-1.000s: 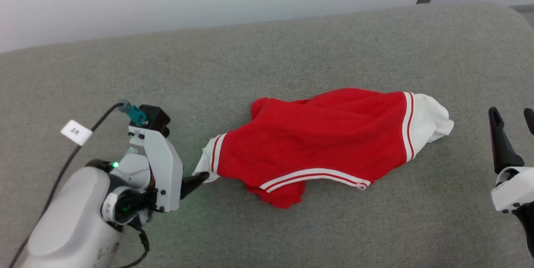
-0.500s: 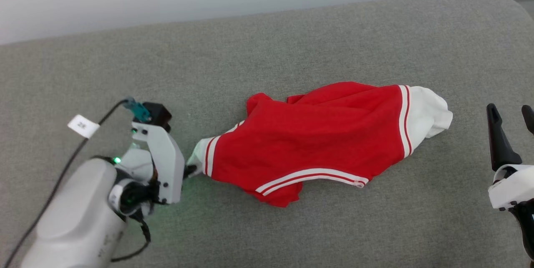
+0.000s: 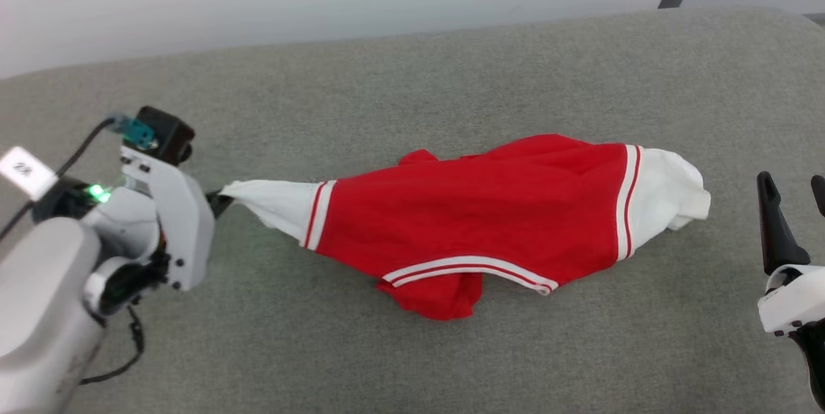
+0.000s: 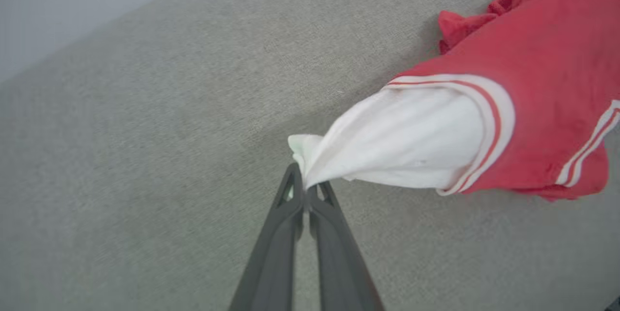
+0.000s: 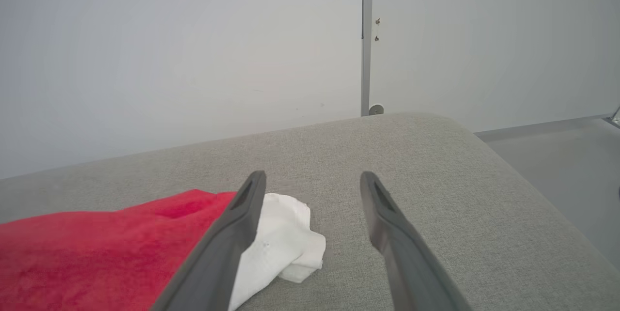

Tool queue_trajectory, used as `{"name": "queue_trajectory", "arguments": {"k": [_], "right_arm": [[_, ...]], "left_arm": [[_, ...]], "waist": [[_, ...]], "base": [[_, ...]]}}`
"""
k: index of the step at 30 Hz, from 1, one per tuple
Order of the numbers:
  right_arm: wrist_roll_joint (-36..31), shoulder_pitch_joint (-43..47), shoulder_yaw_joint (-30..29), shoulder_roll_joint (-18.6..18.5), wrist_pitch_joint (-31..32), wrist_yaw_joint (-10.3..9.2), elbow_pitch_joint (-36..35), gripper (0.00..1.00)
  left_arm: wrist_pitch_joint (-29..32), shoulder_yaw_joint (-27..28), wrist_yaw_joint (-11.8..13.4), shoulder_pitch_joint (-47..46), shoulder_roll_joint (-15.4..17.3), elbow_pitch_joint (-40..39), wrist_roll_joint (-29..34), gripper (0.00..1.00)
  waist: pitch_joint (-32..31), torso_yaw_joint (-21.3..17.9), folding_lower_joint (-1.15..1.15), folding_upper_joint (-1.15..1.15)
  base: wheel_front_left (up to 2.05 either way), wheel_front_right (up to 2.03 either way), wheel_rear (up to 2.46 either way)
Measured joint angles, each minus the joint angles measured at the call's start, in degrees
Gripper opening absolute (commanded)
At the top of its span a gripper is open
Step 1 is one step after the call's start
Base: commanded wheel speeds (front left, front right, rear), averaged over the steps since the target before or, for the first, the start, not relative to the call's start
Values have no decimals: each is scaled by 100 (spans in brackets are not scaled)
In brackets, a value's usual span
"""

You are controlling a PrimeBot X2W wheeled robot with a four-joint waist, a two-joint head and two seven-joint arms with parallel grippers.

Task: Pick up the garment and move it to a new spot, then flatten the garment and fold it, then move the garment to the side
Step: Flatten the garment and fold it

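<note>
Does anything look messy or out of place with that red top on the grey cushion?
Nothing torn or spilled, but the garment lies rumpled: one white sleeve end is stretched taut in the left gripper, the other is crumpled, and a red fold bunches below the striped hem.

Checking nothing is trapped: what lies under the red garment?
Grey cushion shows all around the garment and beneath its white sleeve end, pinched in the left tool. Anything under the red body is covered.
</note>
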Motion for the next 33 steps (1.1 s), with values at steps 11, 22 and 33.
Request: {"name": "queue_trajectory", "arguments": {"k": [11,22,33], "right_arm": [[0,191,-3,11,13,0,-2,100],[44,330,-32,45,56,0,-30,100],[58,344,5,121,112,0,-38,100]], "left_arm": [[-399,246,71,695,564,-8,-176,0],[-647,400,501,1826,598,-96,-634,0],[-810,376,534,2195,355,23,-856,0]], "waist": [[-118,185,0,0],[-182,258,0,0],[-150,284,0,0]], "base": [[0,0,0],[0,0,0],[0,0,0]]}}
